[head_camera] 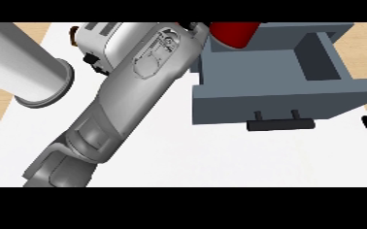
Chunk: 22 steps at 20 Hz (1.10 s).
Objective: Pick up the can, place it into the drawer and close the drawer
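My left forearm reaching diagonally across the white desk, its hand hidden so I cannot tell its grasp, red can at the open grey drawer's back-left corner.

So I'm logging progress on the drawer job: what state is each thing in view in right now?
Drawer: pulled open, nothing visible on its floor.
Red can: above the drawer's back left corner, at the end of the forearm, not yet set down inside.
Forearm: stretched diagonally towards the can; its hand is hidden.
Toaster: standing on the counter, partly covered by the forearm.
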Available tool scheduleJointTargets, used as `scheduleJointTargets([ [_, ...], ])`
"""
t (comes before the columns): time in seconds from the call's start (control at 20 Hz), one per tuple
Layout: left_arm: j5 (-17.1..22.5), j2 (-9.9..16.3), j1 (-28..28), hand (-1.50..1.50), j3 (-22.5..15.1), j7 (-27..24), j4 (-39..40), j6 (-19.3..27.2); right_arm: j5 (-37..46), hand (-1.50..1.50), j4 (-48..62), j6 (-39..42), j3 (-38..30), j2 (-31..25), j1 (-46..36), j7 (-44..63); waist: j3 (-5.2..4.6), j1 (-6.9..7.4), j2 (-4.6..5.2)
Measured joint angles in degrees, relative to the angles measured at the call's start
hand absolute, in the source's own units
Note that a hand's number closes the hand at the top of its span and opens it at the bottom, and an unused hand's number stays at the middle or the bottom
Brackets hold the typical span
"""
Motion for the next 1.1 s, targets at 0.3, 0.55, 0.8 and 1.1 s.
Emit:
scheduleJointTargets([
  [0.3,3.9,0.0,-6.2,1.5,-2.3,-1.1,7.7,1.2,-0.1,-1.5,1.5,-0.2,-0.4,-0.9,-2.0,0.2,0.03,-0.56,0.16],
  [0.55,8.0,0.0,-8.0,1.5,-5.6,-3.6,12.4,2.1,-0.3,-1.5,1.4,0.0,-0.2,-1.3,-3.0,1.1,0.06,-1.58,0.38],
  [0.8,11.1,0.0,-8.8,1.5,-8.0,-6.3,16.6,2.4,0.7,-1.5,3.4,-0.3,0.2,-1.5,-4.8,0.8,0.08,-2.14,0.65],
  [1.1,13.3,0.0,-8.5,1.5,-11.5,-9.5,19.6,4.3,1.0,-1.5,3.0,-0.9,0.6,-1.5,-6.3,1.9,0.09,-3.0,0.83],
])
